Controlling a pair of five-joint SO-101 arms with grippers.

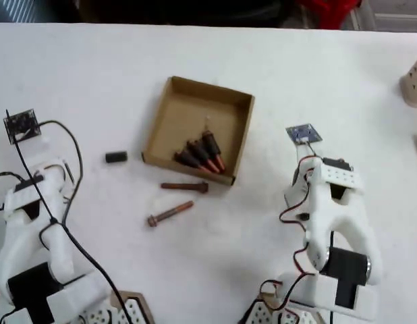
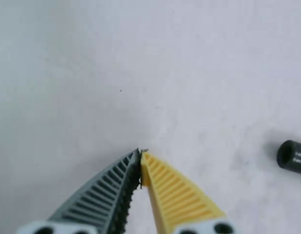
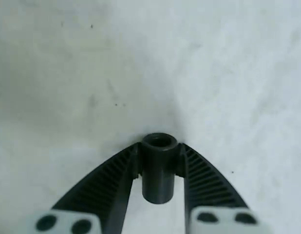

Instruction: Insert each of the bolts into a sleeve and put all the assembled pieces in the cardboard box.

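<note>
Right gripper point(image 3: 159, 147) clamped on a sleeve point(image 3: 159, 175), left gripper point(image 2: 141, 155) pinched shut, empty, near spare sleeve point(image 2: 292, 157); upper bolt point(image 1: 185, 185) and lower bolt point(image 1: 170, 213) loose just outside cardboard box point(image 1: 188, 115) holding assembled pieces point(image 1: 200, 155).

White tabletop point(image 1: 296, 74) spread out in front of me, three loose parts on it right now.
The cardboard box point(image 1: 195, 115) sits open near the middle. A black sleeve point(image 1: 116, 157) lies on its side just left of the box, not touching it. One rusty bolt point(image 1: 185, 185) lies along the box's near wall, and a second bolt point(image 1: 170, 213) lies tilted, closer to me, the two apart.
</note>
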